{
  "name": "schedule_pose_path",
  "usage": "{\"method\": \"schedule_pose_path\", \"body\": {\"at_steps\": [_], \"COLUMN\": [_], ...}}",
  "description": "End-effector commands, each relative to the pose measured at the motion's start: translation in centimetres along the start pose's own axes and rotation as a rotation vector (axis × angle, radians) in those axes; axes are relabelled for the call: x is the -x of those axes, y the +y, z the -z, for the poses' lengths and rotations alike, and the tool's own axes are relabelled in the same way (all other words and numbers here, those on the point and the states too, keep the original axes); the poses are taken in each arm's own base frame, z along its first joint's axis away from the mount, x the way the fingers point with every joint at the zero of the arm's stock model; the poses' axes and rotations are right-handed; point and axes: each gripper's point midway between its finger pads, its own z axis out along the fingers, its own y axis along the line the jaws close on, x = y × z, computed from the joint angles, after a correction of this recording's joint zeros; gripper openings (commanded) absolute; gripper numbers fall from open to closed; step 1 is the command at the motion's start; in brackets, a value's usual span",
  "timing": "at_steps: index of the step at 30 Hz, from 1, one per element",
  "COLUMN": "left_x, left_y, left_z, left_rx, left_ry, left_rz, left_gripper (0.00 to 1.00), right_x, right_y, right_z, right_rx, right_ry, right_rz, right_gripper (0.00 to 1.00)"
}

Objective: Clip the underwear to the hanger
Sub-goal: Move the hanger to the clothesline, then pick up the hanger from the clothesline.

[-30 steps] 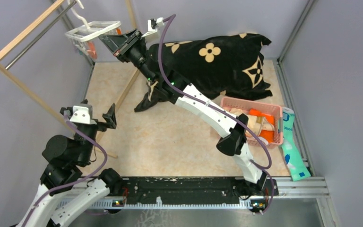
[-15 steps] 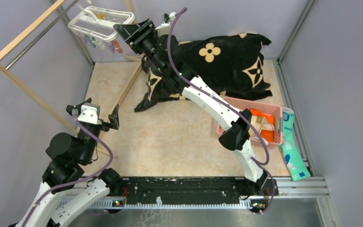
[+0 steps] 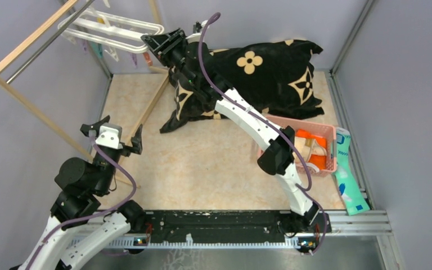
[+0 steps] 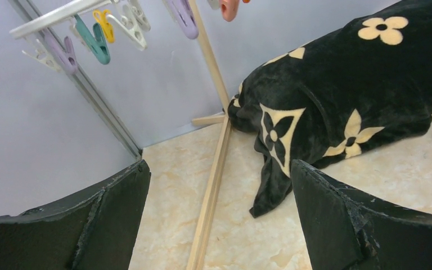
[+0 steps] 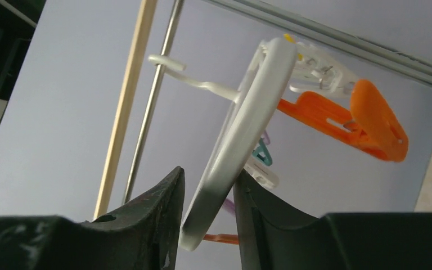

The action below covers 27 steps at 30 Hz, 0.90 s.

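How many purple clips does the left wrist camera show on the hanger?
2. One purple clip hangs near the left, beside the teal clip; the other is at the top edge, by the wooden post. Others may lie outside the frame.

The hanger [image 3: 118, 25] hangs far left from the rack's metal rod; the blanket [image 3: 259, 73] is spread behind, the basket [image 3: 292, 120] right

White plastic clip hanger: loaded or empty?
Empty. The orange clip and teal clip dangle bare on the white plastic clip hanger; no fabric hangs from it in any view.
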Motion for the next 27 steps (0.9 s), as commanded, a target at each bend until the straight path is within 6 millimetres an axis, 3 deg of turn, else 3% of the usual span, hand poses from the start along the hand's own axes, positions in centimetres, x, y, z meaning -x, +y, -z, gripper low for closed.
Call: {"method": "schedule_pose_path", "body": {"at_steps": [1, 4, 10, 17, 22, 27], "left_x": [1.0, 2.4, 6.4, 7.5, 9.6, 10.5], "left_y": [0.3, 0.9, 0.7, 0.5, 0.5, 1.0], "left_z": [-0.3, -0.7, -1.3, -5.6, -7.4, -8.5], "left_rx": [-0.003, 0.013, 0.023, 0.144, 0.204, 0.206], "left_ry": [-0.047, -0.117, -0.308, -0.264, -0.286, -0.307], "left_rz": [-0.093, -0.238, -0.577, -0.904, -0.969, -1.018], "left_gripper": [1.0, 1.0, 0.99, 0.99, 0.89, 0.9], "right_x": [1.7, 1.9, 2.5, 2.9, 3.1, 3.3], "right_y": [1.6, 1.6, 2.4, 3.9, 4.8, 5.7], "right_z": [-0.2, -0.1, 0.7, 1.8, 2.6, 3.4], "right_rx": [0.052, 0.052, 0.045, 0.057, 0.063, 0.075], "right_ry": [-0.017, -0.004, 0.027, 0.073, 0.103, 0.123], "right_rz": [-0.023, -0.019, 0.007, 0.02, 0.034, 0.049], "right_gripper": [0.32, 0.2, 0.07, 0.04, 0.03, 0.03]}}
